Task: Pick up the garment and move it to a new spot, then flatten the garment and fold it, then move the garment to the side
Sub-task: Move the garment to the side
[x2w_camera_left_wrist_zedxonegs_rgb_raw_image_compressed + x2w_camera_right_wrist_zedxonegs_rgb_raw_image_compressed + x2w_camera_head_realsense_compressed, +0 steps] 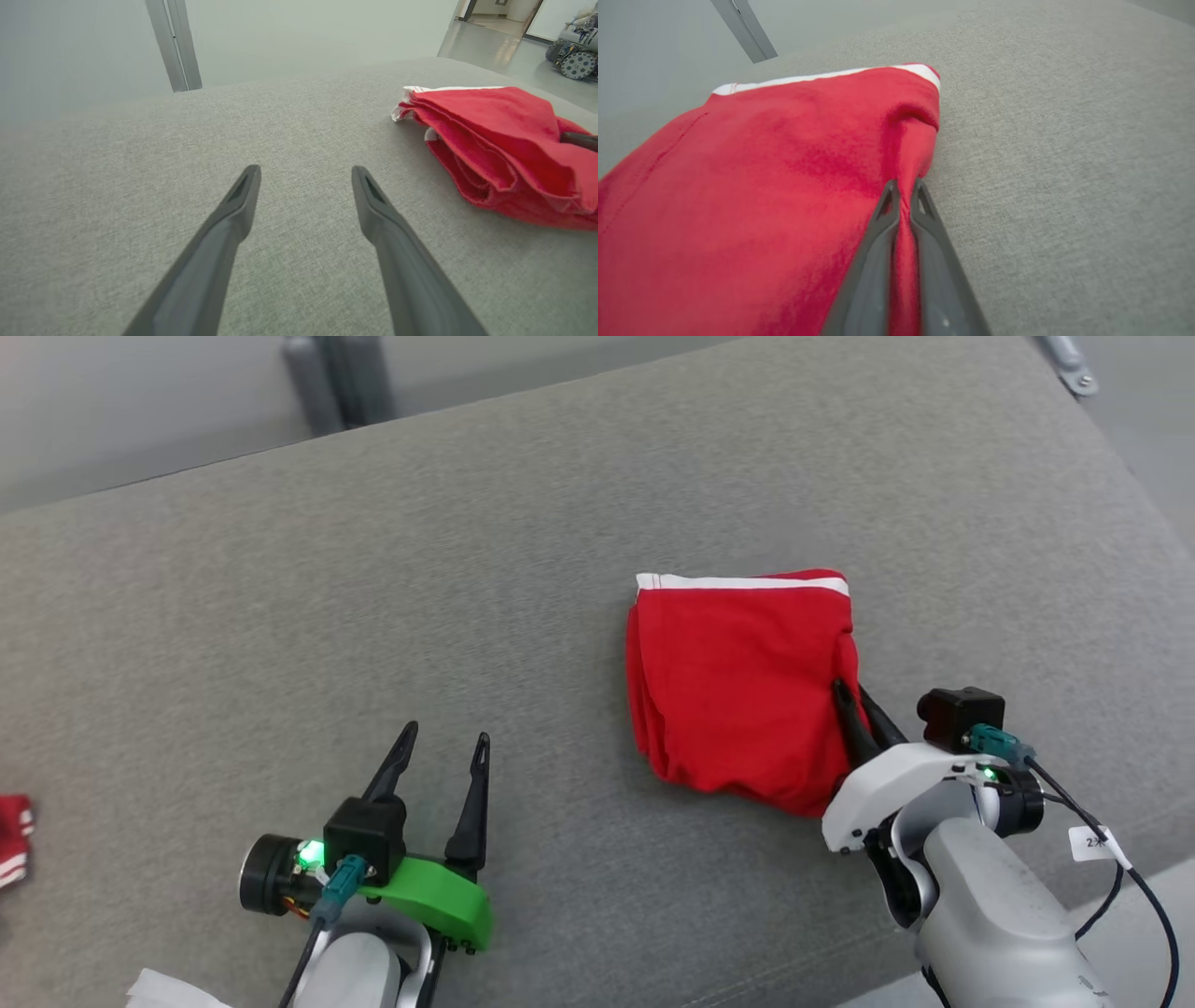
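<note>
The garment (pixel 738 691), red with a white band along its far edge, lies just right of centre in the head view as a compact folded stack on the grey padded surface (pixel 373 569). Folding looks finished to me, so I read this as the start of the last step, carrying it to the side.

My right gripper (pixel 850 695) comes in from the lower right of that view. Its jaws are closed almost together on a raised ridge of cloth at the stack's right edge; the right wrist view shows red fabric squeezed between the two fingers (pixel 882 224). Gripping at the edge makes sense for dragging or lifting the stack in one piece, though I cannot tell how many layers are caught. If only the top ones are, the fold may open.

My left gripper (pixel 446 735) sits at the lower left with its jaws spread wide and nothing between them, well apart from the garment, probably parked out of the way. A scrap of red-and-white cloth (pixel 14 840) shows at the left edge.
</note>
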